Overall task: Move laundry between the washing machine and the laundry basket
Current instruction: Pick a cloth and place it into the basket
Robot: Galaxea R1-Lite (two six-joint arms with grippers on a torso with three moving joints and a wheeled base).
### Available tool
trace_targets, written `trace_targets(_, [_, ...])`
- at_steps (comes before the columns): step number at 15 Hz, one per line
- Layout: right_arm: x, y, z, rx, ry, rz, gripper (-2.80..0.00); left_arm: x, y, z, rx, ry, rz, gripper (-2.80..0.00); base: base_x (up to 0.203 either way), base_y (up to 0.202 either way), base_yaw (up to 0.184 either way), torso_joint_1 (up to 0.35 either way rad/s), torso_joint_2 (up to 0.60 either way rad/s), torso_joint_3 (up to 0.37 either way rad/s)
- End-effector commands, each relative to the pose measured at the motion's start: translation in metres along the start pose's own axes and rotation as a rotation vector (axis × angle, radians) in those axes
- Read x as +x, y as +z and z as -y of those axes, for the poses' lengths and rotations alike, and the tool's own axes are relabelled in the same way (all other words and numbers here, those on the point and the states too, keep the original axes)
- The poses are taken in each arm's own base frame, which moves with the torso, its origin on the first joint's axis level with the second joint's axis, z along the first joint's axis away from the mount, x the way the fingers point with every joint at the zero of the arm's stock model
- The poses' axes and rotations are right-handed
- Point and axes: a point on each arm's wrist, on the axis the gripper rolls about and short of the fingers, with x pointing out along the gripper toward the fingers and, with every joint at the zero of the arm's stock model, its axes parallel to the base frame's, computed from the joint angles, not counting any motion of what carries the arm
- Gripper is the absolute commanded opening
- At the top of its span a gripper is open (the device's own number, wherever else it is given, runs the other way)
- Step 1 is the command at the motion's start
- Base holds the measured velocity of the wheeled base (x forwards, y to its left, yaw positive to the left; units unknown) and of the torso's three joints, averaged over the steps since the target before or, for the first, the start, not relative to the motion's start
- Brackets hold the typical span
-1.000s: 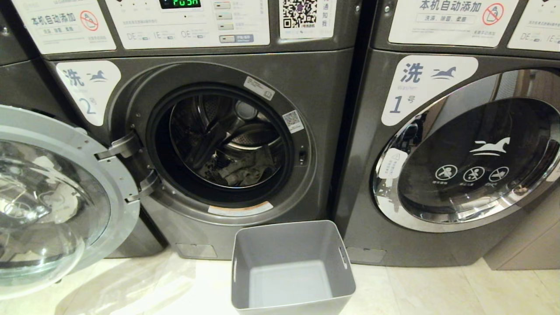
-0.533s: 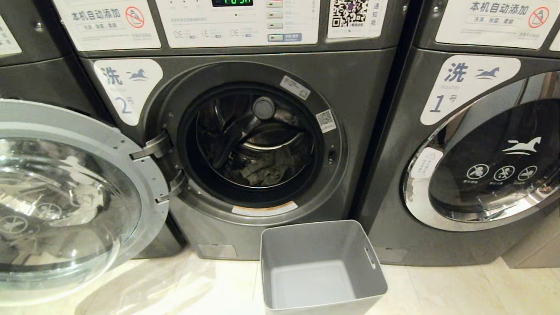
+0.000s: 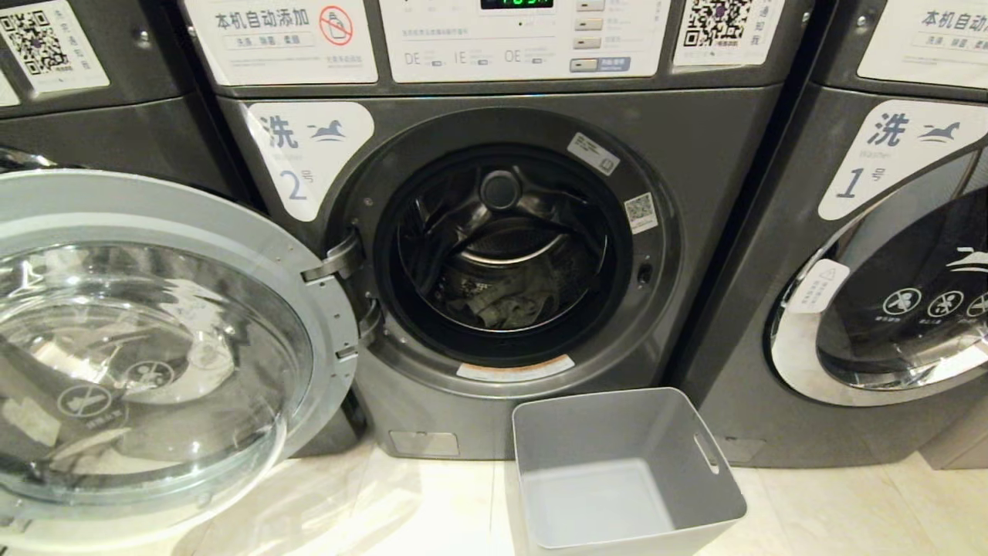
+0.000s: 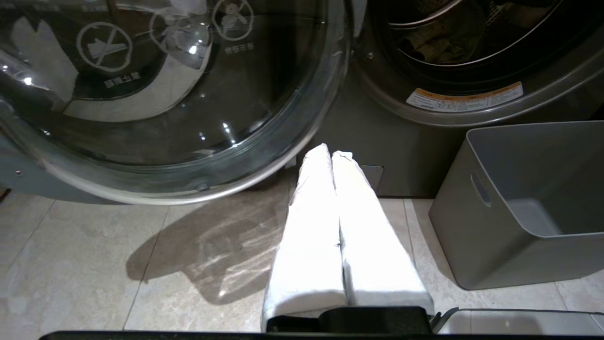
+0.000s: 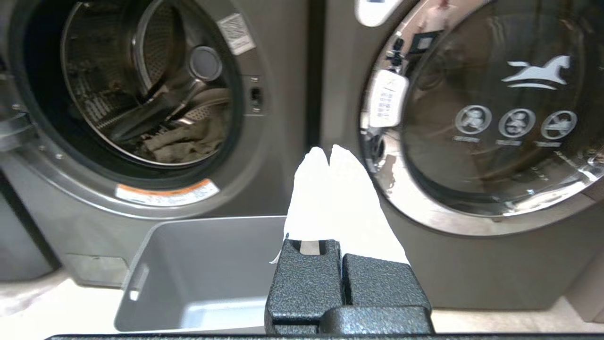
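Observation:
The washing machine [image 3: 695, 154] marked 2 stands in the middle of the head view, its round glass door [image 3: 139, 340] swung wide open to the left. The laundry [image 3: 513, 305], a crumpled grey-green garment, lies at the bottom of the drum; it also shows in the right wrist view [image 5: 181, 141] and the left wrist view [image 4: 439, 42]. The laundry basket [image 3: 617, 417], light grey and empty, sits on the floor just below the drum opening. Neither arm shows in the head view. My left gripper [image 4: 330, 153] is shut and empty, low over the floor. My right gripper [image 5: 329, 150] is shut and empty, above the basket [image 5: 198, 245].
The alike machine marked 1 [image 3: 888, 255] stands to the right with its door closed. Another machine's front [image 3: 93, 116] is behind the open door. The beige tiled floor [image 3: 432, 502] runs in front of the machines.
The whole scene has shifted to the right in the head view, so the camera has moved left. The basket, door and garment keep their places relative to the machine.

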Motion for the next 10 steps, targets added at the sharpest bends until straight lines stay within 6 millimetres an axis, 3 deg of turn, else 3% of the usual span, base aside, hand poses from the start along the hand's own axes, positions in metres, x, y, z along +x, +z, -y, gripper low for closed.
trace_targets(1, [0.0007,-0.0115,-0.0002,-0.001,0.001,-0.04,-2.8,-0.0001,0.0,0.0,-0.001,0.001,0.001,-2.8,0.0,0.194,-0.003,0.003,0.01,0.003])
trace_targets(10, [0.0007,-0.0115,-0.0002,-0.003,0.001,-0.04,-2.8,-0.0001,0.0,0.0,-0.002,0.001,0.002,-2.8,0.0,0.196,-0.002,0.003,0.0,0.002])
